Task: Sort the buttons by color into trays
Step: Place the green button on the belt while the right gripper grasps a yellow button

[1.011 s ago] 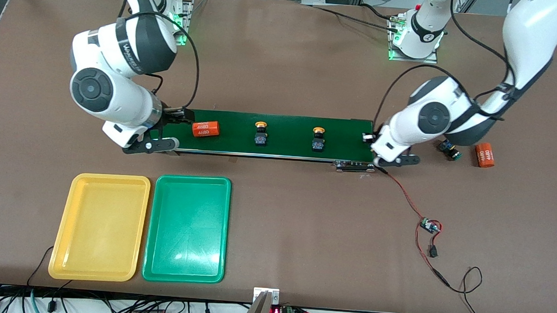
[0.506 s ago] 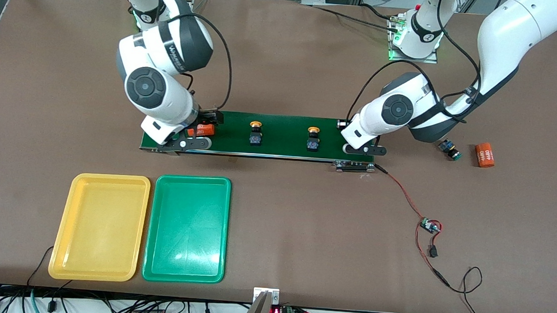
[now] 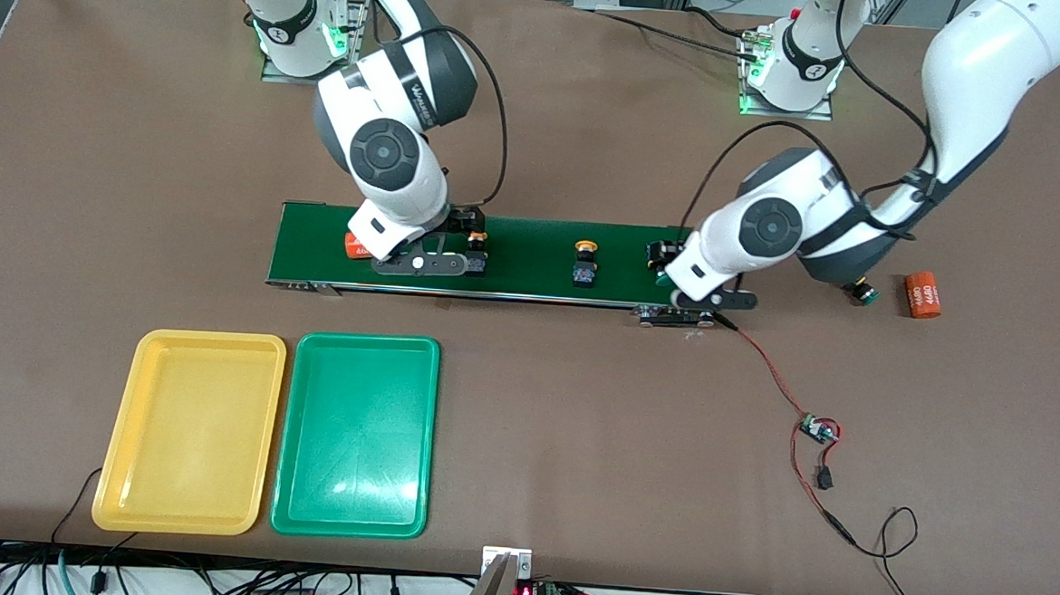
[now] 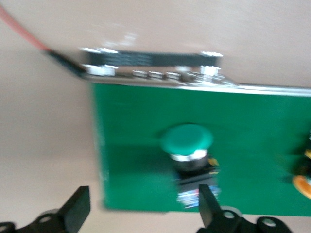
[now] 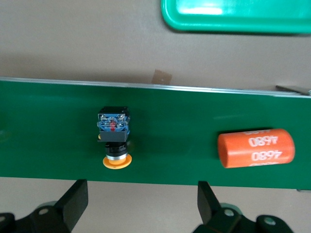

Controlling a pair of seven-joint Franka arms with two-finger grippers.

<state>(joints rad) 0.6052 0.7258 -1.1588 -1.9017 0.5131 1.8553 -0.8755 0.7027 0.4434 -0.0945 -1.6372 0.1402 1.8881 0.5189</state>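
- While both trays, the yellow tray (image 3: 188, 432) and the green tray (image 3: 356, 434), are seen empty on the counter (image 3: 577, 445), no sorting is judged done;
- the right gripper (image 5: 141, 204) is held with jaws open over a yellow-capped button (image 5: 114, 134) on the belt (image 3: 532, 259);
- the left gripper (image 4: 141, 209) is held open over a green-capped button (image 4: 190, 156) at the belt's end;
- four buttons are left.

Quick count: 2 trays, 1 yellow tray (image 3: 189, 431) and 1 green tray (image 3: 355, 433). 4 buttons total, so 2 yellow-capped, first yellow button (image 5: 114, 133) and second yellow button (image 3: 585, 262), plus 2 green-capped, first green button (image 4: 187, 141) and second green button (image 3: 864, 295). 2 orange cylinders, belt cylinder (image 5: 256, 148) and table cylinder (image 3: 922, 294). 1 conveyor belt (image 3: 533, 243), 1 circuit board (image 3: 816, 429).
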